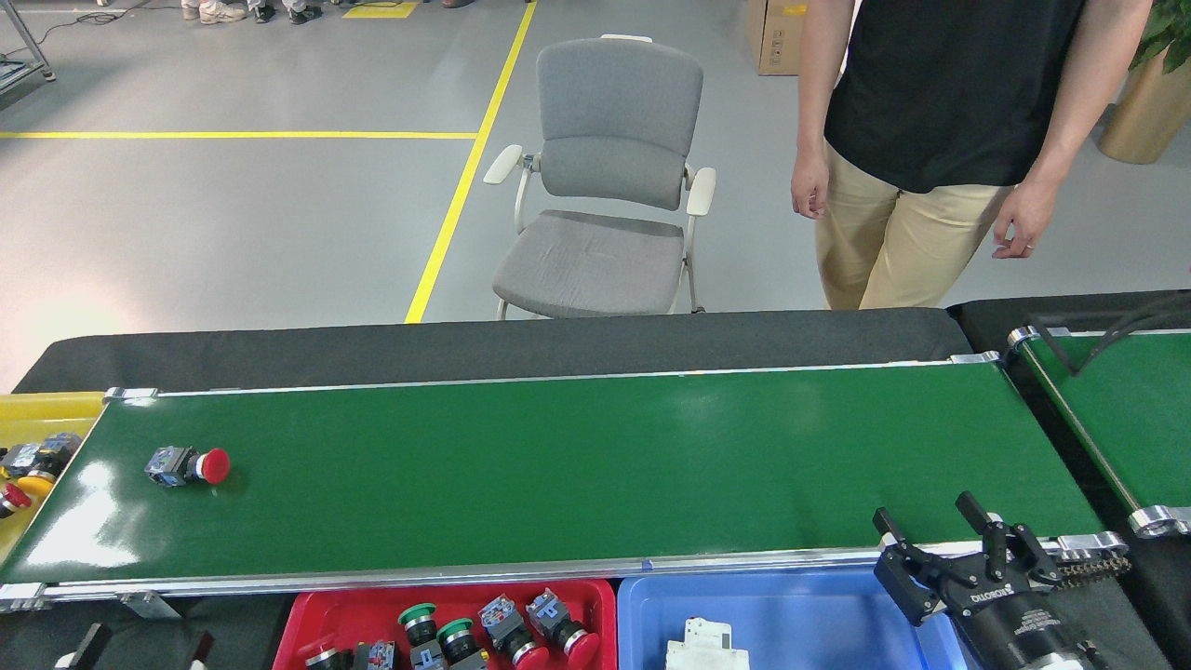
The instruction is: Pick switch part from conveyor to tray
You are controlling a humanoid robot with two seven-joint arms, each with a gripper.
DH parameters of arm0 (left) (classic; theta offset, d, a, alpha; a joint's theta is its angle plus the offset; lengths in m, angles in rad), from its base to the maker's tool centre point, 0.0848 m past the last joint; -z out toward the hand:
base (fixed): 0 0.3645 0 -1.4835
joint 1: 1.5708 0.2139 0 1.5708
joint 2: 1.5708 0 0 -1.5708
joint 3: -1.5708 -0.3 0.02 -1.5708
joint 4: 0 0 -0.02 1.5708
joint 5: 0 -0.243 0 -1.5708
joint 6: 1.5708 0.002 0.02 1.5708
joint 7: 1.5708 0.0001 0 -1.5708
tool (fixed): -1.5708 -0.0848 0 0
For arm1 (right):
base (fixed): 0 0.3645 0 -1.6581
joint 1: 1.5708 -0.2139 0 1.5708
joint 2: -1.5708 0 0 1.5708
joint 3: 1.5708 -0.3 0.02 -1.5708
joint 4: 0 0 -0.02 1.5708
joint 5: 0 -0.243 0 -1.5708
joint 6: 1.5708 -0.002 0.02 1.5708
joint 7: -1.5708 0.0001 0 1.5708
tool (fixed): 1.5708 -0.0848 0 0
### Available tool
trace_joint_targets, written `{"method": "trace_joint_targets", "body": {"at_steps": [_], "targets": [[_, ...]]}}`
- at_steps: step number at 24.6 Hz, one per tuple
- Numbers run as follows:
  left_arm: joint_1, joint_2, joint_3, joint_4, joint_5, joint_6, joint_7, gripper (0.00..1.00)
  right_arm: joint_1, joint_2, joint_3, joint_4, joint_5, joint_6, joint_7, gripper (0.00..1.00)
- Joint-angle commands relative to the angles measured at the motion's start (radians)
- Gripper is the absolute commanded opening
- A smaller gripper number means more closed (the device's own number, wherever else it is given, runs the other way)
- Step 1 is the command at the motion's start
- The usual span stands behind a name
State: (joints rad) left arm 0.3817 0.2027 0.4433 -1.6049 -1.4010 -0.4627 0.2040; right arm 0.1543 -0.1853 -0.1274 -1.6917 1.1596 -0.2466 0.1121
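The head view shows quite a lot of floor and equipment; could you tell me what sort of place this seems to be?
Probably a factory-style workshop or robot test floor. A long green conveyor carries a red-capped switch part, sorting trays such as the red tray sit along its near edge, and yellow lane lines mark the grey floor.

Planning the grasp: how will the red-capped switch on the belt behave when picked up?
The switch part looks rigid. It lies on its side on the glossy conveyor, so a nudge may slide it. Its round red cap could let it roll or pivot; the blocky grey body looks easier to grip.
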Motion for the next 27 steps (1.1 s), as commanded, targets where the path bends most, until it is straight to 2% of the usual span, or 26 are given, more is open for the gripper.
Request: {"method": "trace_joint_targets", "body": {"at_steps": [1, 4, 9, 13, 22, 27], "targets": [[0.002, 0.014, 0.006, -0.013, 0.005, 0.001, 0.002, 1.00, 0.021, -0.005, -0.015, -0.037, -0.001, 0.026, -0.006, 1.00], [0.002, 0.015, 0.014, -0.020, 0.005, -0.076, -0.034, 1.00, 0.079, 0.004, -0.040, -0.059, -0.001, 0.027, -0.006, 1.00], [-0.015, 0.003, 0.020, -0.029, 0.011, -0.079, -0.097, 1.00, 0.137, 0.007, -0.097, -0.077, -0.001, 0.026, -0.011, 1.00], [-0.015, -0.017, 0.069, -0.020, 0.033, -0.050, -0.097, 1.00, 0.142, 0.050, -0.097, -0.078, 0.000, 0.020, -0.011, 1.00], [-0.004, -0.052, 0.155, -0.018, 0.056, -0.047, -0.095, 1.00, 0.139, 0.058, -0.110, -0.078, 0.000, 0.018, -0.012, 0.99], [-0.007, -0.051, 0.158, -0.020, 0.057, -0.048, -0.094, 1.00, 0.139, 0.061, -0.110, -0.078, 0.000, 0.018, -0.012, 0.99]]}}
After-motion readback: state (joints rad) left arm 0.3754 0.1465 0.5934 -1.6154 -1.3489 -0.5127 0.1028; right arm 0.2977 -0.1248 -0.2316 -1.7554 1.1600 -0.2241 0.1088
